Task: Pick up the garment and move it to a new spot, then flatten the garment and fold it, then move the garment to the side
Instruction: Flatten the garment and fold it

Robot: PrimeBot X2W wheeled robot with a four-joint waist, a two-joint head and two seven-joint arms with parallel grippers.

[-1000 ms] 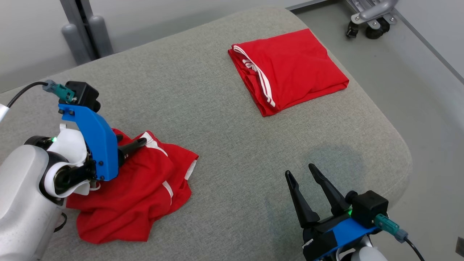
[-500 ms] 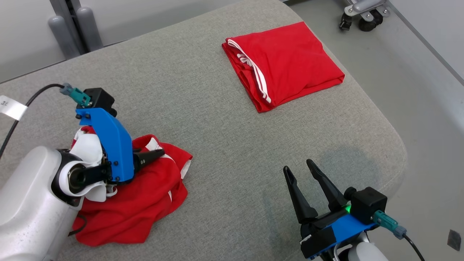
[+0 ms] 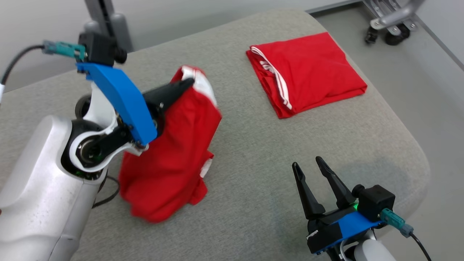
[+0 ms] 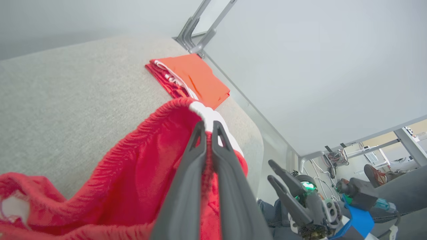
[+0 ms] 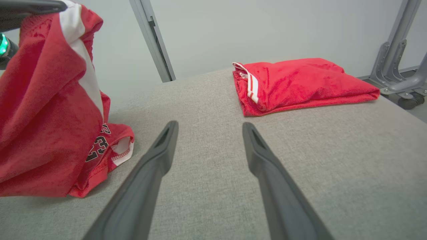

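Note:
A crumpled red garment (image 3: 174,152) with white trim hangs from my left gripper (image 3: 188,82), which is shut on its white-edged top. Its lower part still rests on the grey cushioned surface (image 3: 253,145). In the left wrist view the fingers (image 4: 186,186) pinch the red cloth (image 4: 140,166) near the white band. The right wrist view shows the lifted garment (image 5: 43,110) at the left, with black numerals near its hem. My right gripper (image 3: 306,162) stands open above the surface at the front right, nothing between its fingers (image 5: 156,160).
A second red garment (image 3: 311,72), folded with white stripes along one edge, lies at the far right of the surface. A grey post (image 3: 108,21) rises behind the surface, and a wheeled metal frame (image 3: 391,25) stands on the floor beyond the right corner.
My left gripper has shut on the garment and raised it off the surface, so it now hangs instead of lying in a heap. The head camera has shifted. The right gripper stays open.

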